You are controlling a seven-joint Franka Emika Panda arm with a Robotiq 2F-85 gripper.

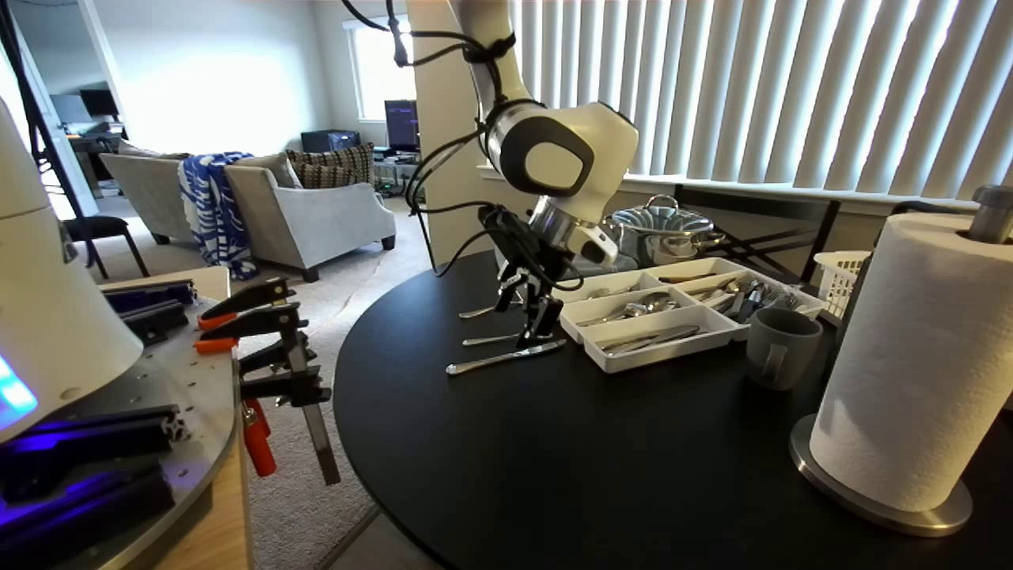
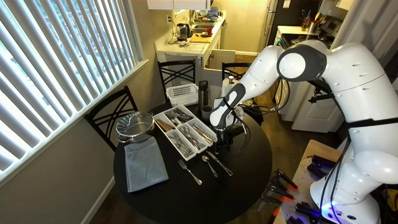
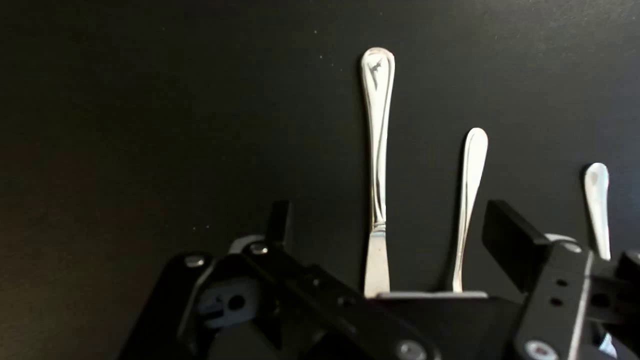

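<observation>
A table knife [image 3: 378,165] lies on the dark round table [image 1: 514,475] off one short end of the white cutlery tray [image 1: 673,350], its blade tip just short of the tray's wall and its handle pointing away from it. Over the blade, near that corner of the tray, hangs the tool [image 3: 395,235] with its fingers standing wide apart; the wrist view shows the knife and the spoon [image 3: 468,192] in the gap, neither gripped. Spoon and fork [image 2: 192,174] lie off the same tray end, roughly side by side with the knife, strips of tabletop separating all three. Past their handles, away from the tray, dark tabletop runs on to the curved rim. Along the tray's long sides room is tighter: a grey mug [image 1: 783,344] stands close to one, while a folded cloth [image 2: 146,165] and a metal pot [image 2: 135,130] sit near the opposite one, the pot also near the rim. On the mug side, only a narrow stretch of tabletop reaches between the tray and the paper-towel roll [image 1: 902,356].
</observation>
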